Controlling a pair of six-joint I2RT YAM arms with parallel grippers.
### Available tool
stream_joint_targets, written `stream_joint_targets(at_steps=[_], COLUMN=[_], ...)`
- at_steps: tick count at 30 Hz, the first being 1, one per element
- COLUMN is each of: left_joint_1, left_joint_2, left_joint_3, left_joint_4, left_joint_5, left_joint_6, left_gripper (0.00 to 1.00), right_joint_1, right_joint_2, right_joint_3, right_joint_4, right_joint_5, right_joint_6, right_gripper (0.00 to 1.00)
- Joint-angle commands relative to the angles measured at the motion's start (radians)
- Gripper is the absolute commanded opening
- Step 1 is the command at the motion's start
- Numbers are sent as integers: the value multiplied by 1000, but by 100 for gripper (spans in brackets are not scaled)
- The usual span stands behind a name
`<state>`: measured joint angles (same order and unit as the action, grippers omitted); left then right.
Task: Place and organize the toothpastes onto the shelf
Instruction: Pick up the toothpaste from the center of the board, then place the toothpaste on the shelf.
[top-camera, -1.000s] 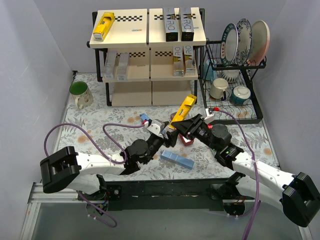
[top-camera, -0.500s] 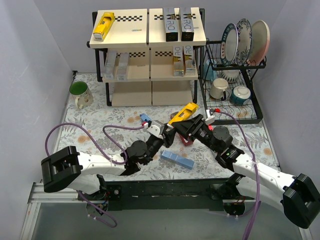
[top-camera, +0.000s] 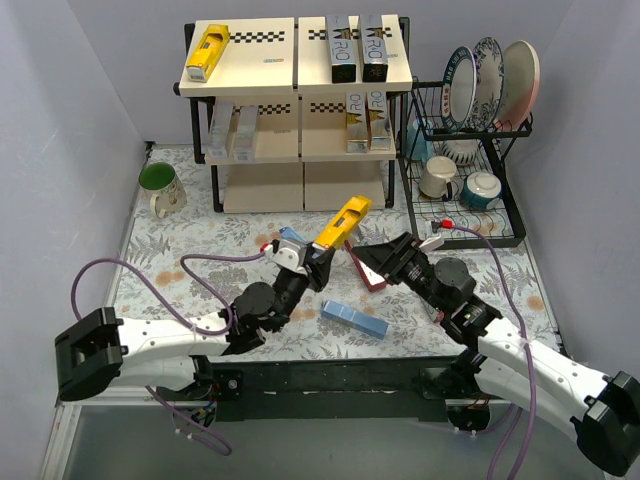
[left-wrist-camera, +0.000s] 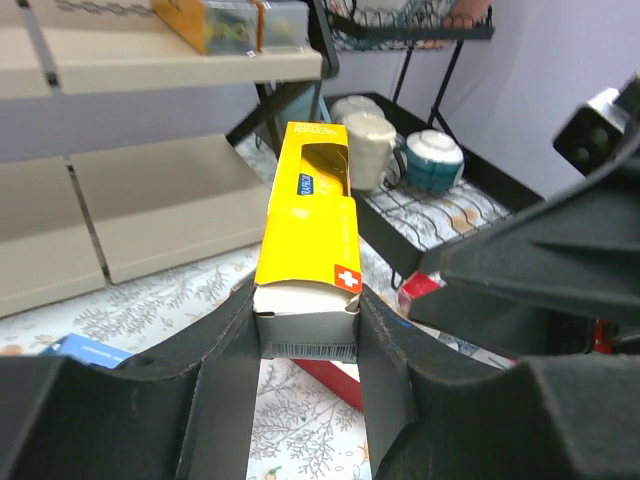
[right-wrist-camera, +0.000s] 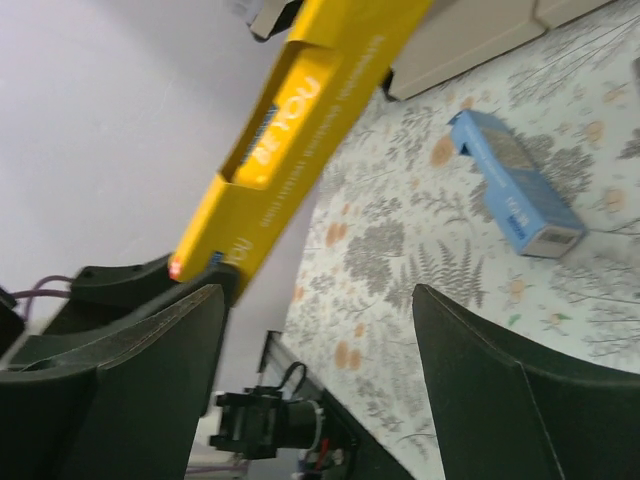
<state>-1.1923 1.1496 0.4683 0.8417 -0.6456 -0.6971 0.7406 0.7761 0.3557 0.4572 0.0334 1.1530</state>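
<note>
green mug (top-camera: 160, 183), dish rack (top-camera: 515, 215), plates (top-camera: 488, 70)

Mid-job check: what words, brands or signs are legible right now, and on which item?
"RO": big letters on the two dark narrow cartons on the cream-board shelf's top tier; rest unreadable.
White cross on red square: yellow cardboard carton in the left gripper.
Pale lettering along that carton, right wrist view: blurred.
Print on the flat blue carton: too small.

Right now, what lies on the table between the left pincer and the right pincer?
In the top view, a red carton lies there, partly hidden under the open right pincer. The left pincer grips a yellow carton.
</note>
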Motion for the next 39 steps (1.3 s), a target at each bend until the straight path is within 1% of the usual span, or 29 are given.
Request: stream_joint_targets(at_steps=[1, 2, 4, 6, 7, 8, 10, 13, 14, 17, 18, 19, 21, 22, 23, 26, 28, 29, 30, 32, 35, 36, 38, 39], left_joint_1=[7, 5, 7, 7, 7, 7, 8, 10, 10, 19, 22, 23, 43, 52, 63, 129, 201, 232, 288, 351, 414, 465, 520, 580], left_joint_2=[-132, -149, -212, -269, -283, -297, -321, -330, -329, -272, -252, -232, -162, -137, -101, -57, -30, -18, 7, 33, 76, 91, 143, 162], left_joint_3=[41, 77, 113, 162, 186, 214, 282, 363, 381, 528, 574, 666, 748, 830, 866, 982, 1016, 1058, 1078, 1121, 1158, 1202, 1251, 1292], left_joint_4=[-117, -156, -260, -302, -378, -407, -478, -541, -550, -639, -671, -722, -769, -812, -835, -912, -931, -946, -978, -989, -992, -1006, -1026, -1038], left_joint_5=[-57, -58, -65, -72, -63, -60, -51, -51, -51, -35, -31, -32, -34, -34, -34, -20, 21, 43, 79, 104, 165, 185, 247, 271], left_joint_6=[34, 41, 27, 18, 13, 15, 42, 76, 85, 102, 102, 103, 105, 100, 91, 68, 61, 39, 31, 28, 38, 36, 28, 15], left_gripper=[24, 24, 23, 22, 22, 22, 22, 22, 22, 21, 20, 20, 20, 20, 20, 20, 20, 20, 20, 20, 21, 21, 21, 21], right_joint_1=[-1, -1, -1, -1, -1, -1, -3, -1, -1, -3, -3, -3, -3, -3, -3, -3, -3, -3, -1, -3, -3, -3, -4, -3], right_joint_2=[-86, -98, -136, -158, -178, -187, -205, -216, -216, -206, -199, -190, -181, -176, -173, -167, -161, -158, -153, -149, -143, -137, -132, -123], right_joint_3=[71, 81, 111, 130, 137, 144, 164, 190, 195, 221, 224, 229, 238, 239, 238, 233, 230, 230, 233, 238, 238, 238, 235, 236], right_joint_4=[-149, -210, -261, -313, -331, -365, -393, -440, -446, -456, -486, -497, -506, -511, -509, -519, -522, -522, -519, -519, -515, -511, -508, -506], right_joint_5=[121, 152, 192, 252, 285, 301, 344, 375, 379, 384, 381, 376, 364, 347, 341, 324, 310, 306, 301, 293, 280, 275, 258, 252], right_joint_6=[-200, -263, -327, -407, -430, -478, -515, -591, -608, -662, -673, -684, -690, -694, -696, -699, -699, -707, -711, -720, -731, -734, -737, -742], right_gripper=[85, 85, 85, 85, 85, 85, 87, 87, 87, 87, 87, 87, 87, 87, 87, 87, 87, 87, 87, 87, 87, 87, 87, 87])
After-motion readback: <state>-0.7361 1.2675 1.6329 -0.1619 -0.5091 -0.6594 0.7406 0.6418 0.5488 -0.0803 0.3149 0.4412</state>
